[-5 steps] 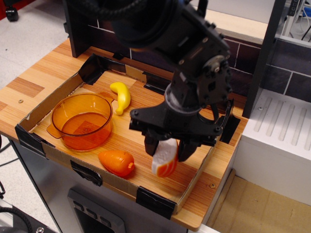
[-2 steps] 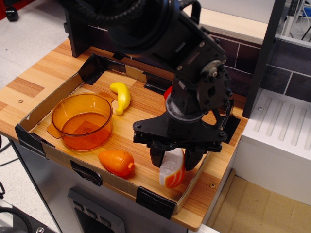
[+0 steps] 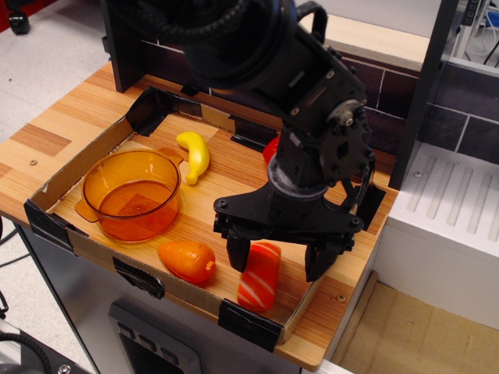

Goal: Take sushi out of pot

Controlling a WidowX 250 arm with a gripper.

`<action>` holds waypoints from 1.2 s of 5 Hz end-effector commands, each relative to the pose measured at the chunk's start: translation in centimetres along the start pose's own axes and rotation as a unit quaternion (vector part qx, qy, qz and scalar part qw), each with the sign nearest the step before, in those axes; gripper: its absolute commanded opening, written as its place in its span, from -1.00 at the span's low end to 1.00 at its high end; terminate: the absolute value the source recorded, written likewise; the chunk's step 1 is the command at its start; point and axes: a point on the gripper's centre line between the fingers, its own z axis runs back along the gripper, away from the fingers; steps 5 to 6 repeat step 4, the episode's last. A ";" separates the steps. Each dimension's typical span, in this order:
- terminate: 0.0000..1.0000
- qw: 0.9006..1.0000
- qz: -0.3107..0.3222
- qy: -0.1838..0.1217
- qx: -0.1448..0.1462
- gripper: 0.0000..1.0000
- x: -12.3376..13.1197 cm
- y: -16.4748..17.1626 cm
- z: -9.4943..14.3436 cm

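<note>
The sushi [image 3: 260, 276] was seen lying flat on the worktop [image 3: 62, 125] near the front edge, toward the front right corner, salmon side up. It was out of the pot [image 3: 132, 193], which sat well apart at the front left and looked empty. The hand [image 3: 274, 261] hung directly over the sushi with its fingers spread wide and nothing gripped; one finger stood left of the sushi, the other to its right, neither clearly touching. The sushi's long axis ran roughly front to back, slightly slanted, so the fingers straddled its short side. The task was judged as good as done; only a straight lift of the hand seemed left, and a finger snagging the sushi was the risk. An orange carrot toy [image 3: 187, 261] lay just left of the sushi. No brand, label or writing could be read.
</note>
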 end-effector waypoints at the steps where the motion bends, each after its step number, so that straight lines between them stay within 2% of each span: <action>1: -1.00 0.999 0.021 -0.014 -0.037 1.00 -0.6 1.3 3.0; 2: -1.00 0.997 0.043 -0.007 -0.059 1.00 0.0 1.9 5.9; 3: -1.00 0.996 0.056 -0.006 -0.067 1.00 0.5 2.9 9.0; 4: 1.00 0.995 0.066 -0.004 -0.074 1.00 0.8 4.3 10.9; 6: 1.00 0.995 0.066 -0.004 -0.074 1.00 0.8 4.3 10.9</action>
